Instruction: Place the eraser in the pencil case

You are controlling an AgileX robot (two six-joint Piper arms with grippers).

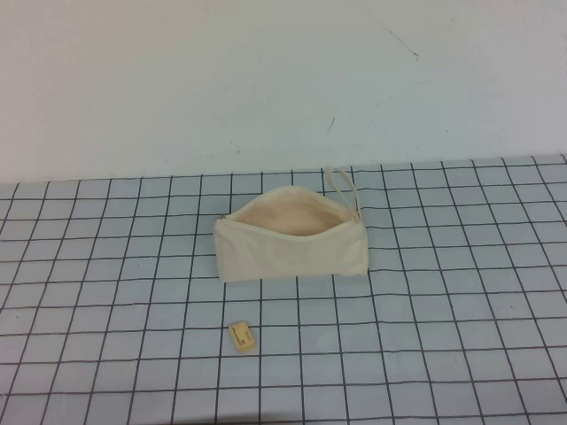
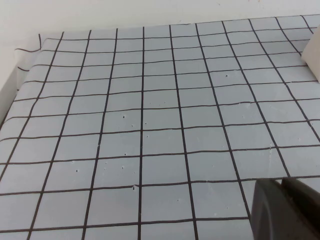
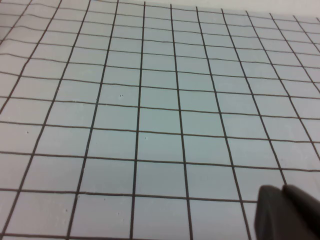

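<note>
Eraser waiting on the grid, nothing gripped yet.

The eraser (image 1: 241,336) lies just in front of the unzipped pencil case (image 1: 292,248); it should be pinched squarely. Its dark mark cannot be read. Left gripper (image 2: 285,210) and right gripper (image 3: 287,212) are barely glimpsed, both shut and empty.

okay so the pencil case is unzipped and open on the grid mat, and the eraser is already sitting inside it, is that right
Not quite. The pencil case is unzipped and open on the grid mat, but the eraser is not inside it: the high view shows it lying on the mat, apart from the case, on the robot's side of it. Only a dark edge of the left gripper and right gripper shows in each wrist view.
</note>
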